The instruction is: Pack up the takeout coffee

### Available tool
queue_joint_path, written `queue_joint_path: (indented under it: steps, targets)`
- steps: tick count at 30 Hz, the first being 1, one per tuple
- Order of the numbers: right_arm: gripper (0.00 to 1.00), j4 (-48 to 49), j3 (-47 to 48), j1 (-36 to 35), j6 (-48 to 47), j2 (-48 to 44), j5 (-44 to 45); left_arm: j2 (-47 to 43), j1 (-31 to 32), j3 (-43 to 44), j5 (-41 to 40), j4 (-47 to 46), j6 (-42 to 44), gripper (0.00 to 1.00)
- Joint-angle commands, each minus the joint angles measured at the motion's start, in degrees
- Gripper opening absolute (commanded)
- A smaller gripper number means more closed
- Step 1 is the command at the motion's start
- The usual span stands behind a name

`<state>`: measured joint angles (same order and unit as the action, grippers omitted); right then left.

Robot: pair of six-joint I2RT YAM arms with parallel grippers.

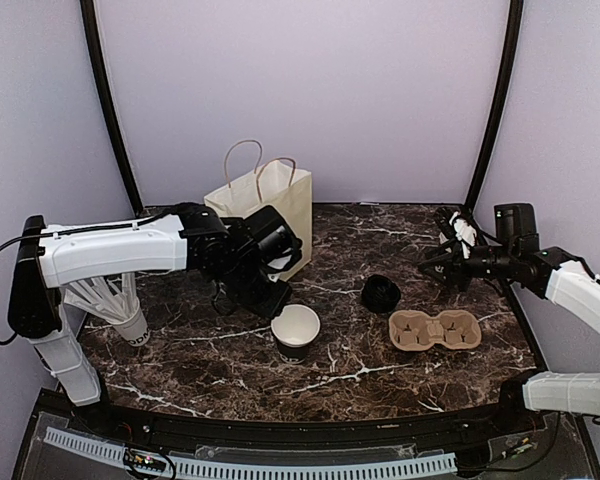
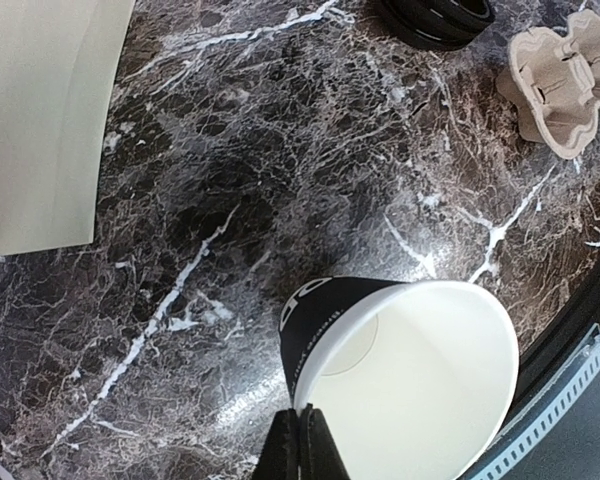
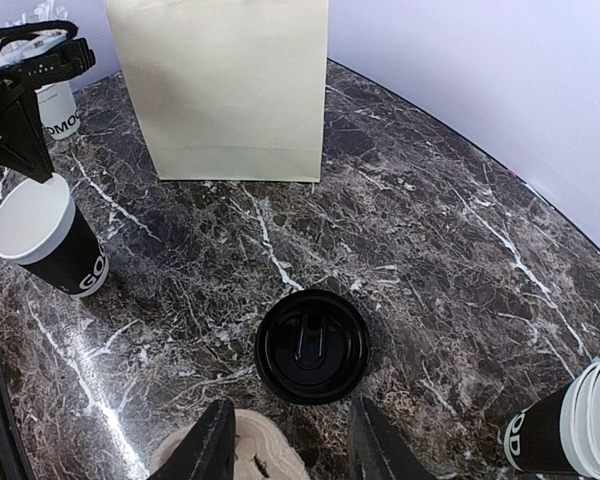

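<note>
Lilac walls close round a dark marble worktop (image 1: pixel 360 385), and on it little of the packing looks done. One paper cup (image 1: pixel 296 332) stands open and lidless at the near middle, and it looks empty. The left hand (image 2: pixel 300 437) is closed tight, pinching the cup's rim on its left side. To the right lies a black lid (image 1: pixel 380 293), possibly several stacked, apart from the cup. The pulp tray (image 1: pixel 435 330) sits just near of the lid with both holes empty. The right hand (image 3: pixel 292 415) hangs over the tray and lid with its jaws partly open and nothing between them. A stack of cups (image 3: pixel 580 425) waits at the far right, and the paper bag (image 1: pixel 270 205) stands upright at the far side. By my reckoning the lidding, the seating of cups in the tray and any bagging are all yet to do.
</note>
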<state>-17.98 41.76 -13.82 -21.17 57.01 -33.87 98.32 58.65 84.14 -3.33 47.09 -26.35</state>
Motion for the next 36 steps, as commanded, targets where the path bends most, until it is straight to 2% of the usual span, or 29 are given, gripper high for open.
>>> queue_joint_path:
  steps: [1,10,18,22,24,26,28,30,33,35,36]
  targets:
    - [0.40,1.3,-0.5,0.3,-0.7,0.0,-0.8,-0.7,-0.3,-0.5,1.7,-3.7,-0.6,0.00]
    - [0.42,1.3,-0.7,0.3,-1.2,1.3,0.1,-0.3,-0.3,-0.7,2.5,-3.4,-0.3,0.13]
    - [0.42,0.8,-0.4,0.3,-1.6,2.6,-0.2,-1.8,-0.3,-0.5,1.4,-2.6,0.5,0.17]
    - [0.42,0.9,-0.9,-0.2,-2.7,3.5,1.6,-4.9,-0.3,0.4,-0.8,-3.2,3.4,0.30]
    - [0.40,0.3,0.2,-0.8,-3.4,5.9,4.5,-6.2,-0.3,1.4,-2.8,-3.5,7.5,0.36]
    - [0.39,-1.9,3.1,-1.1,-3.8,9.5,4.7,-6.7,-0.4,3.2,-6.9,-3.8,12.8,0.49]
    - [0.40,-4.3,5.3,-1.8,-4.3,12.9,4.1,-6.9,-0.8,3.4,-11.2,-6.3,18.6,0.61]
    - [0.41,-3.2,6.1,-3.8,-3.7,14.9,7.3,-7.5,-2.3,0.7,-12.1,-12.9,24.3,0.69]
    - [0.47,-3.5,7.3,-6.8,-6.1,16.7,11.3,-8.0,-5.0,-4.0,-6.7,-25.0,29.6,0.74]
    - [0.49,-6.6,10.0,-8.1,-7.6,19.1,11.4,-8.9,-6.3,-8.3,-4.6,-32.0,30.6,0.75]
    - [0.54,-8.5,11.4,-8.5,-8.1,21.0,10.1,-9.8,-6.7,-11.0,-3.6,-35.9,31.3,0.76]
